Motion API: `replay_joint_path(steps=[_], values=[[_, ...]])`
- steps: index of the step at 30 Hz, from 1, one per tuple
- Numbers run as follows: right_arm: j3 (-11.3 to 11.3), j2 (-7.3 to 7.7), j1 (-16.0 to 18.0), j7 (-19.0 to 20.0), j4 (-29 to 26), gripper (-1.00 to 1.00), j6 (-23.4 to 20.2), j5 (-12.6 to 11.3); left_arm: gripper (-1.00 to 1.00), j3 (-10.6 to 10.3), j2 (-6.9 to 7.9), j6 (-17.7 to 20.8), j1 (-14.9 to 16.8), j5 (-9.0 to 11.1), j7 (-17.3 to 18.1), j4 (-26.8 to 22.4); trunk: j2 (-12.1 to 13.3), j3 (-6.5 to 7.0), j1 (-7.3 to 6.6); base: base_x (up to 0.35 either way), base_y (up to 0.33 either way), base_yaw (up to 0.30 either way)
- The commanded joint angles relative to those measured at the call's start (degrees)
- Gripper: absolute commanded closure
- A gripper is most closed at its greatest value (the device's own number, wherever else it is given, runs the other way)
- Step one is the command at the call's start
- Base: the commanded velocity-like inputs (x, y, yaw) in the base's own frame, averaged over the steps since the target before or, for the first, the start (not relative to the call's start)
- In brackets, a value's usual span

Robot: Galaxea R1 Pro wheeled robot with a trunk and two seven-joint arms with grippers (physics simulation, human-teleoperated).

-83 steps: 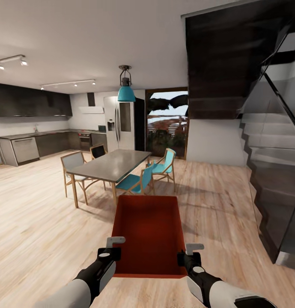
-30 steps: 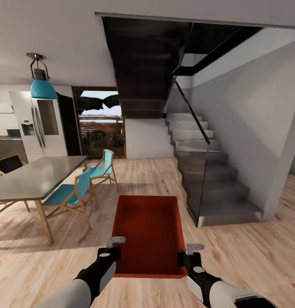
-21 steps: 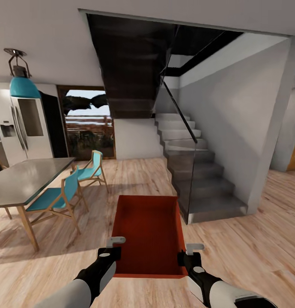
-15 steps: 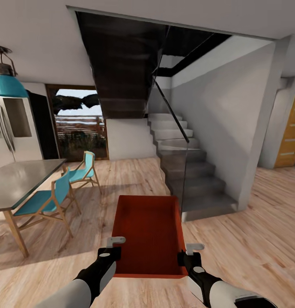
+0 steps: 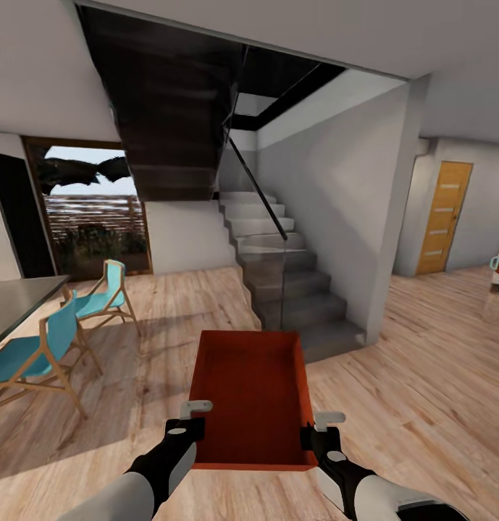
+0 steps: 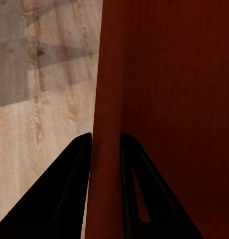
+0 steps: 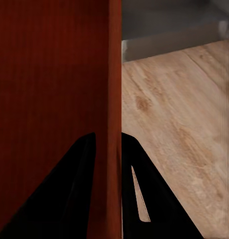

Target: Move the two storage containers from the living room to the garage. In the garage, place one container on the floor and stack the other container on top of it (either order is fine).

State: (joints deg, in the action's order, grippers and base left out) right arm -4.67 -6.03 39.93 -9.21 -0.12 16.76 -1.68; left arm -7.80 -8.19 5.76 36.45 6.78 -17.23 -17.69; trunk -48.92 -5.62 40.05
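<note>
**Mid-haul, one box in hand**

Both grippers, left (image 5: 193,422) and right (image 5: 316,428), pinch the box (image 5: 250,394) walls, held out front above wood planks (image 5: 430,391). Garage isn't visible yet, so I'd guess drive past the stairs (image 5: 292,289).

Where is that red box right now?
In the head view the storage container is carried low in the middle, held between the left gripper and right gripper, above the wood floor before the staircase.
</note>
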Motion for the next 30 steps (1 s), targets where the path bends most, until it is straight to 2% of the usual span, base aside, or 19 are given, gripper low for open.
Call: replay_joint_path(steps=[1,30], values=[[2.13,-0.04,0.06,-0.12,-0.15,1.00,0.64,0.72,1.00,2.01,0.37,0.48,0.02,0.17,-0.97,-0.08,-0.07,-0.09,0.01,0.000,0.000,-0.284],[2.13,-0.04,0.06,-0.12,-0.15,1.00,0.64,0.72,1.00,2.00,0.37,0.48,0.02,0.23,-0.97,-0.09,-0.07,-0.09,0.01,0.000,0.000,-0.284]])
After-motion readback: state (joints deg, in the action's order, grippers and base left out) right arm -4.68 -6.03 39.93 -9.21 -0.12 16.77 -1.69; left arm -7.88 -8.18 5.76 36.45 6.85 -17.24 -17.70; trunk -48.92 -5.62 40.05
